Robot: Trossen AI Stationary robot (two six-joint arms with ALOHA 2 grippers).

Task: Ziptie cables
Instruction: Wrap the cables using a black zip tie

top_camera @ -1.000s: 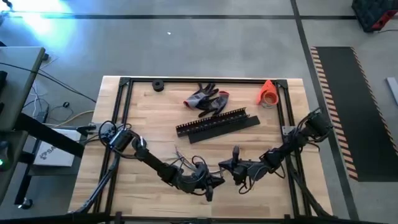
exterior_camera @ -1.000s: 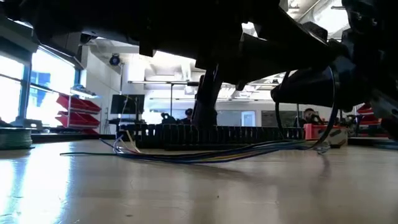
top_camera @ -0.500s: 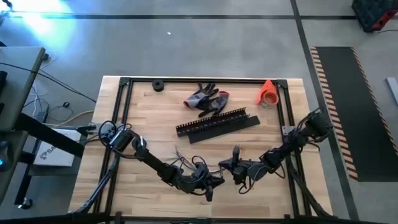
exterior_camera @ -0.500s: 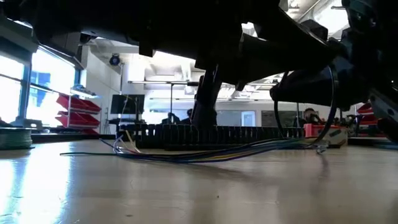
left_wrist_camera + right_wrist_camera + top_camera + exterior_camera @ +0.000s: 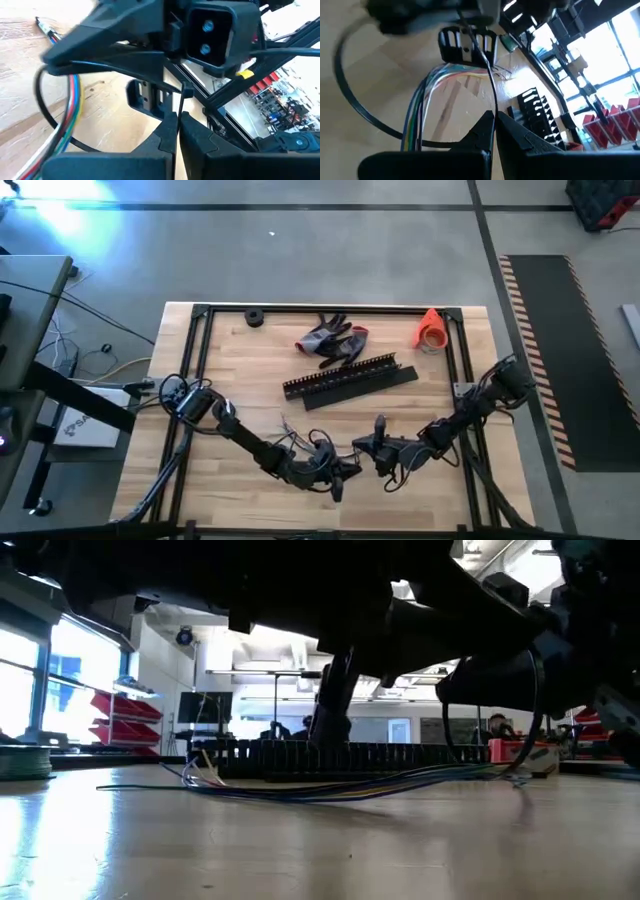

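Both grippers meet low over the near middle of the table [image 5: 240, 370], tips facing each other and just apart. The left gripper [image 5: 345, 471] reaches in from the left, and in its wrist view its two fingers [image 5: 167, 131] are pressed together on a thin black strand [image 5: 179, 102] that rises from between the tips toward the other arm's body. The right gripper [image 5: 368, 448] comes in from the right; its own wrist view shows its fingers [image 5: 485, 126] likewise closed on a thin black strand [image 5: 489, 80] that runs up toward a small black slotted piece [image 5: 467, 46] held at the far arm (whether this strand is a ziptie the pictures do not settle). The cables [image 5: 330, 786] lie on the wood right beneath and beside the two grippers, a loose multicoloured bundle spreading away from the left gripper toward the left arm's side, with bare ends fanned out. Beyond both grippers, toward the far side, lie the black slotted strips [image 5: 350, 381], then a pair of grey-and-red gloves [image 5: 333, 340]. An orange cone [image 5: 431, 328] sits near the far corner past the right arm, and a small black roll [image 5: 254, 317] by the far edge past the left arm.
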